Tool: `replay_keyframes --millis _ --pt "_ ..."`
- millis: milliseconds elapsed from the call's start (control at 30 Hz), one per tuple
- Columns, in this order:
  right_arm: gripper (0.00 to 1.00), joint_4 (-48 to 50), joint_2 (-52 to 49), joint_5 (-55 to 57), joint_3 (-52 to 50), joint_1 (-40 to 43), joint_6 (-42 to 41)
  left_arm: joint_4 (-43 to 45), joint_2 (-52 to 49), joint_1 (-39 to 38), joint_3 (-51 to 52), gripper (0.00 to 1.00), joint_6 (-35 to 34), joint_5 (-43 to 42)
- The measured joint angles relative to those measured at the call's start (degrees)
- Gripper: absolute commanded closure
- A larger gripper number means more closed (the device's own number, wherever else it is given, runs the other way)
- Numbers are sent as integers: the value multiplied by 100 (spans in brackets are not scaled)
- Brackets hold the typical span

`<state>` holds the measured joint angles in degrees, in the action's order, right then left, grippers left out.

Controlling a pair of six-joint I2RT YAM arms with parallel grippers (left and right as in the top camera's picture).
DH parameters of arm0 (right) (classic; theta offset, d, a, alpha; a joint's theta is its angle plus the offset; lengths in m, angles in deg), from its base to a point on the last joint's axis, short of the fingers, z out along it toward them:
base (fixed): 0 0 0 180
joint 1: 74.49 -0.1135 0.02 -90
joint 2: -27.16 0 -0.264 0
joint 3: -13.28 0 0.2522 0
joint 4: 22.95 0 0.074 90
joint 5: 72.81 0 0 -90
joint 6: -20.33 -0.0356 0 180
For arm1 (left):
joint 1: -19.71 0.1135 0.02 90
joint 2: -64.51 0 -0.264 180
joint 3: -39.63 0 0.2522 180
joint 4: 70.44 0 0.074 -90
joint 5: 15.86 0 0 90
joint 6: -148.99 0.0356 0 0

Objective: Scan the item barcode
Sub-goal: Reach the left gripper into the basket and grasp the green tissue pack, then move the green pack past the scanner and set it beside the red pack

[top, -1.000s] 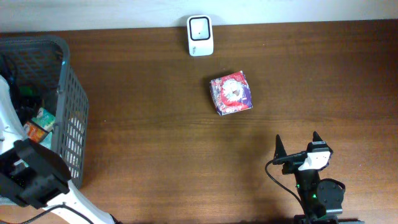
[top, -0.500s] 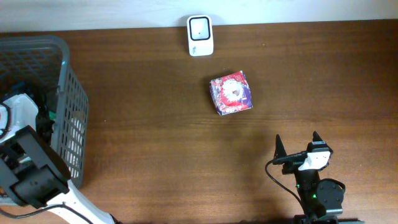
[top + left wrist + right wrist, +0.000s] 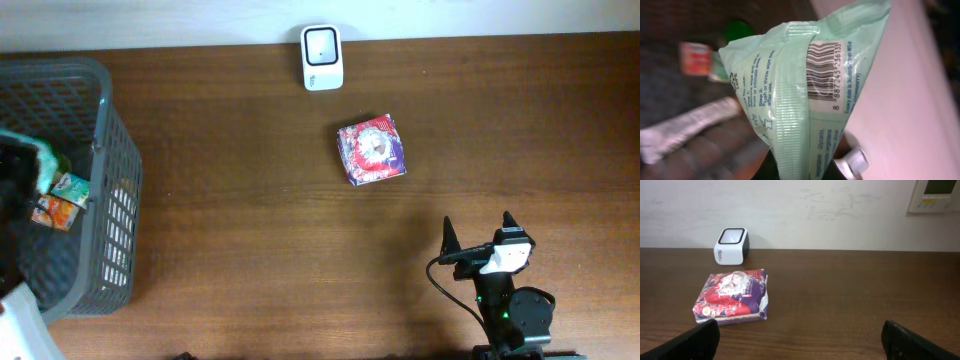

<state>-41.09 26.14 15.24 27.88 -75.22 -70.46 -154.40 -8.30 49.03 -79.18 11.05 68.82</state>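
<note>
wooden table (image 3: 250, 250); left tool (image 3: 801, 169) pinches green packet (image 3: 805, 95).

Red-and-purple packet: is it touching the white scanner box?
Apart. The overhead view shows bare brown table between the red-and-purple packet and the white scanner box; the right wrist view shows the same gap.

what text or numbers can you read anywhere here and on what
"8 887245 236133": under the barcode on the green wipes packet.
"Step 2: Flush or throw wipe away after use": same packet.
Other small print on that packet: too blurred to read.
Print on the red and purple packet: unreadable.
Side marking on the white scanner and the wall panel: too small.
</note>
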Motion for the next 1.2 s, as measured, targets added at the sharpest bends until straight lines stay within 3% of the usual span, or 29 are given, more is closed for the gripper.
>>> replay_keyframes --millis 67,167,233,433,467,600,667,833,967,1000,1033,1067,1200 --pt "2 -2 2 2 0 0 0 223 61 -649 -15 100 179 -317" --pt "1 0 4 -2 0 0 -2 857 -496 -2924 -17 100 1410 -474" --pt "1 -2 4 0 0 0 4 898 -1305 -4223 -22 100 1869 -437" --pt "2 -2 4 0 0 0 -4 1300 -3718 -5764 -20 99 2131 623" --pt "1 0 11 2 0 0 0 1414 -3985 -5853 -15 100 2140 680" --pt "1 0 7 2 0 0 -7 2046 -5285 -6048 -17 86 1976 769" --pt "1 0 7 2 0 0 -4 2232 -5711 -6041 -15 85 1687 772" --pt "2 0 7 0 0 0 0 2398 -5858 -6074 -17 81 1266 772" --pt "2 0 7 0 0 0 -2 2662 -5890 -6183 -17 73 2135 372" --pt "2 0 7 0 0 0 -2 2653 -5893 -6181 -22 69 2356 267" --pt "1 0 7 0 0 0 2 2603 -5899 -6183 -57 56 2483 203" --pt "1 0 7 0 0 0 -2 2546 -5904 -6183 -111 35 2590 162" --pt "1 0 7 2 0 0 4 1593 -5984 -6183 -1147 32 2741 68"
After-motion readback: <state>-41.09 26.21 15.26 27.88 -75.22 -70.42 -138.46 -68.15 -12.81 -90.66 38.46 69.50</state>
